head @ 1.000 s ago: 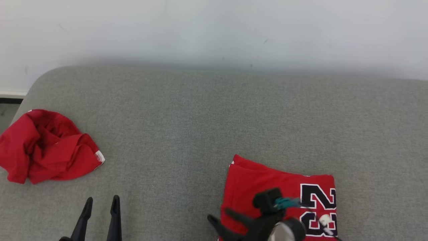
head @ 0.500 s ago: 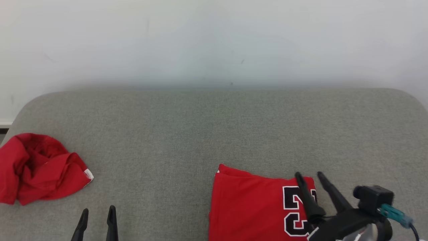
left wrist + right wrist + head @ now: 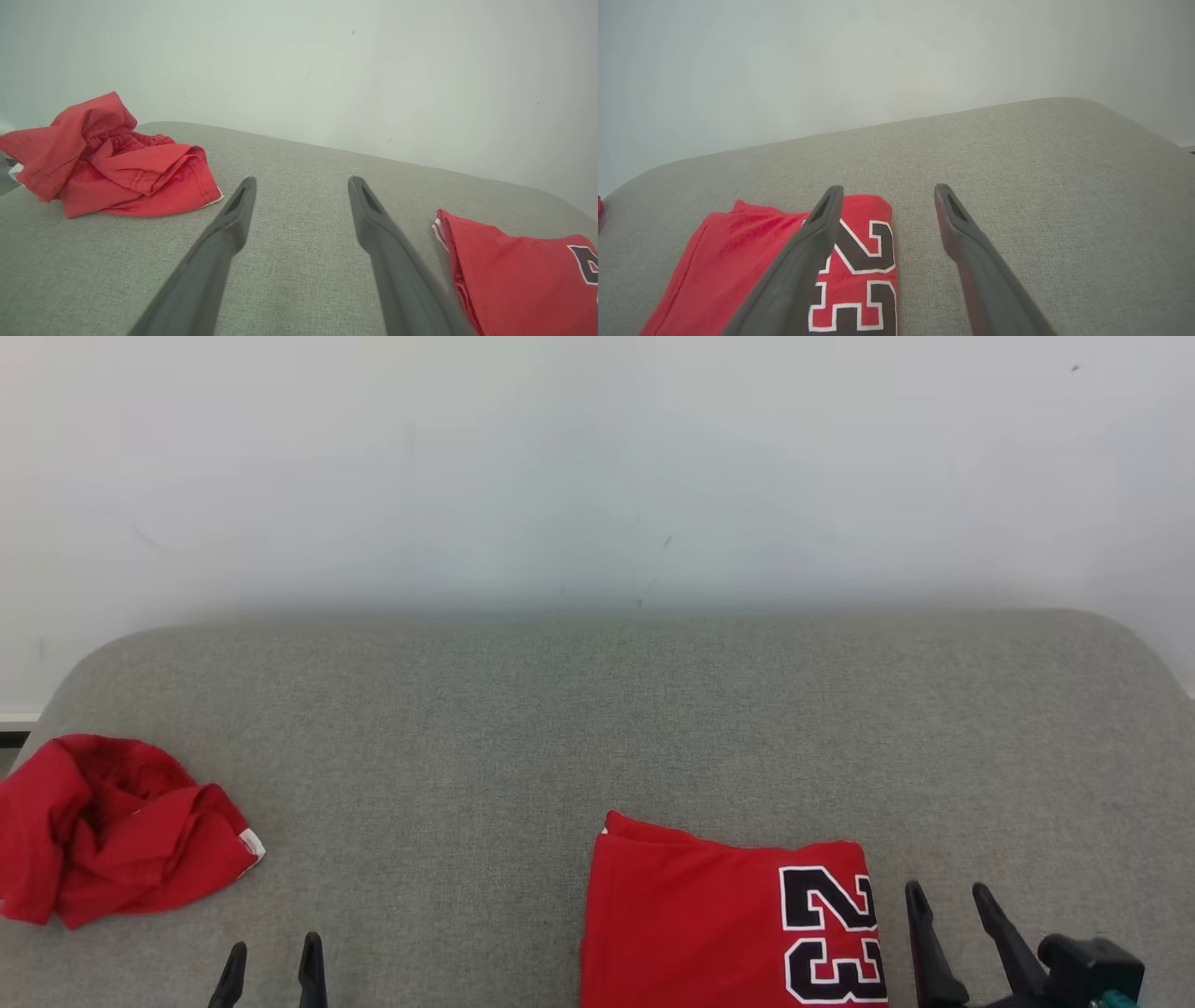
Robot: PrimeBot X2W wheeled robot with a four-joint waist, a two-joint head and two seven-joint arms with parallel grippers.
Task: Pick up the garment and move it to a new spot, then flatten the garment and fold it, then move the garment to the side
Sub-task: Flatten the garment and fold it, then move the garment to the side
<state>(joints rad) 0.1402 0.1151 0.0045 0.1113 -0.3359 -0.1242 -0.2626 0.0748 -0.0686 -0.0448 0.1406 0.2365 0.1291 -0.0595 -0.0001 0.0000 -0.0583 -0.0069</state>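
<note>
Jersey (image 3: 709,915) is lying folded on the cushion (image 3: 560,728), right gripper (image 3: 947,891) spread empty just beside it, left gripper (image 3: 274,945) spread too; we are reckoning on pinching all layers low while sliding it aside.

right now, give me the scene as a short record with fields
surface: grey padded surface, pale wall behind
folded: folded jersey, red, number 23, lying flat at the robot's right
unfolded: crumpled garment, red heap near the left edge
left arm: left gripper open, empty, above bare surface
right arm: right gripper open, empty, beside the jersey's right edge
task state: fold looks done
</note>
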